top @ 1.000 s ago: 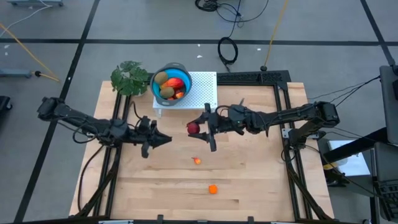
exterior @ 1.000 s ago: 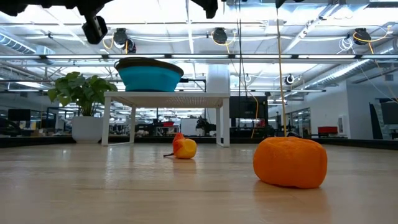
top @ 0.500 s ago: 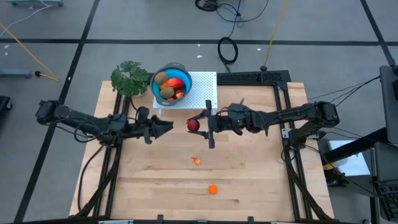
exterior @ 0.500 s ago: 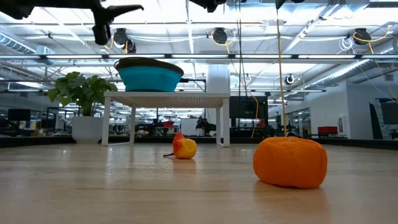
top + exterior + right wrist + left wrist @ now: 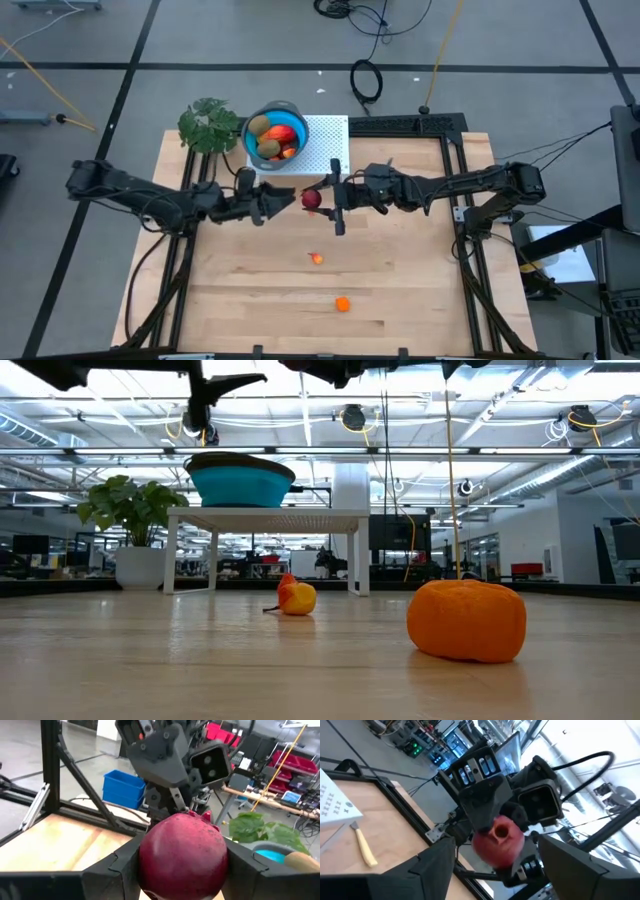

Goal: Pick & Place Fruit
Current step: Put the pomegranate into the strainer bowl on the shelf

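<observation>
The right gripper (image 5: 322, 199) pinches a dark red ball (image 5: 311, 200) between its two dark fingers, held in the air above the middle of the wooden table (image 5: 400, 290). The ball is round with no long axis; its small crown points toward the left arm, and its skin looks matte and faintly speckled in the right wrist view (image 5: 182, 856). The left gripper (image 5: 282, 198) faces it just beside, its fingers spread apart on either side of the ball's line and not touching it; in the left wrist view the ball (image 5: 497, 841) sits between the two dark fingertips, farther off.

Just behind the two grippers stands a small white perforated stand (image 5: 325, 140) carrying a blue bowl (image 5: 252, 148) piled with fruit: olive-brown ovals (image 5: 259, 126) and a red-orange piece (image 5: 283, 133). A green leafy plant (image 5: 208, 124) stands beside the bowl near the table's far left edge. A pale-handled knife (image 5: 364, 845) lies flat on the wood near the stand.

Toward the near edge the planks are open: a tiny orange-red bit (image 5: 317, 259) lies alone, and an orange ball (image 5: 342, 304), lumpy and matte, sits well apart from it, nearer the front edge
</observation>
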Robot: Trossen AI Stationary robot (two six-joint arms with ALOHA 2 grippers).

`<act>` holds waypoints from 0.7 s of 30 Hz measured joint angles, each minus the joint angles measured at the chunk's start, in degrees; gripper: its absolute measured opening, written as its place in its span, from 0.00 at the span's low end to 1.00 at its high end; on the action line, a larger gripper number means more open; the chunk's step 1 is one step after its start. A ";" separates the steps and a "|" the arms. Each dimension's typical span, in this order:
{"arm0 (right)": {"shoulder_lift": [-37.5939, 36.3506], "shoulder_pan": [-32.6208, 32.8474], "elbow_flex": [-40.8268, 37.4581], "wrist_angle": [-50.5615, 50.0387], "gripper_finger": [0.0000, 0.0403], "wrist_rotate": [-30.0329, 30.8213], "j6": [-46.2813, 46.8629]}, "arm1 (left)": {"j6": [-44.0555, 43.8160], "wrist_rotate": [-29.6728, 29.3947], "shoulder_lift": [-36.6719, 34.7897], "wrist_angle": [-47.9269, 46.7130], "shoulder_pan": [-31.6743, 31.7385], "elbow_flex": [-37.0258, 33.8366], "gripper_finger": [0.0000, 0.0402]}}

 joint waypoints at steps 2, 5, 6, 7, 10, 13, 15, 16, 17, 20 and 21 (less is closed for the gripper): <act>0.00 0.00 0.00 -0.31 0.48 0.01 0.03 | 0.16 0.03 1.57 -0.18 0.50 1.56 0.72; 0.00 0.01 0.00 -0.32 0.49 0.00 0.09 | 0.12 0.08 4.02 -0.10 1.19 3.45 0.72; 0.00 0.06 0.00 -0.40 0.49 0.00 0.09 | -0.17 0.31 4.73 -0.26 1.22 4.00 0.72; 0.00 0.09 0.00 -0.46 0.49 0.00 0.09 | -0.34 0.80 5.42 -0.26 1.35 4.57 0.72; 0.00 0.09 0.00 -0.46 0.48 -0.03 0.11 | -0.59 2.58 7.24 -0.16 1.74 5.89 0.73; 0.00 0.11 0.00 -0.46 0.48 -0.05 0.11 | -1.31 3.09 8.86 -0.20 1.80 6.76 0.73; 0.00 0.11 0.00 -0.51 0.48 -0.22 0.15 | -1.68 3.07 9.75 -0.21 1.80 7.18 0.73; 0.00 0.11 0.00 -0.49 0.49 -0.22 0.39 | -1.76 3.08 10.27 -0.17 1.80 7.62 0.73; 0.00 0.11 0.00 -0.53 0.49 -0.24 0.84 | -1.91 3.09 10.66 -0.04 1.80 7.82 0.73; 0.00 0.11 0.00 -0.63 0.49 -0.24 2.00 | -1.86 3.10 11.98 -0.15 1.80 8.88 0.73; 0.00 0.11 0.00 -0.73 0.49 -0.26 2.03 | -1.86 3.15 12.41 -0.09 1.80 9.16 0.73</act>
